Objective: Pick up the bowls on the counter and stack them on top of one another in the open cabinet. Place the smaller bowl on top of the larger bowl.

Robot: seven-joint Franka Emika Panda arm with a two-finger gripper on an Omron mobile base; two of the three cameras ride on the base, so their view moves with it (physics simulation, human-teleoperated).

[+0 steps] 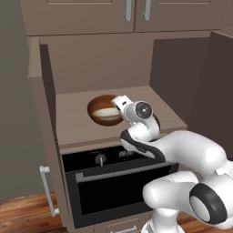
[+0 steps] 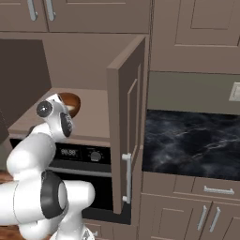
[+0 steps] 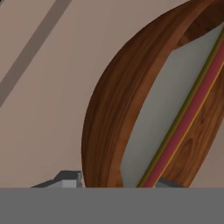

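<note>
The smaller bowl (image 1: 106,113) is sitting inside the larger bowl (image 1: 96,106) in the open cabinet (image 1: 73,113), and the gripper (image 3: 118,183) is straddling both rims, grasp unclear.

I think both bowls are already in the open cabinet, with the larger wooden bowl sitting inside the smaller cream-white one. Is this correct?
Not quite: the nesting is reversed. The smaller bowl sits inside the larger bowl, as the left base view shows. The rest holds: both are in the open cabinet.
</note>
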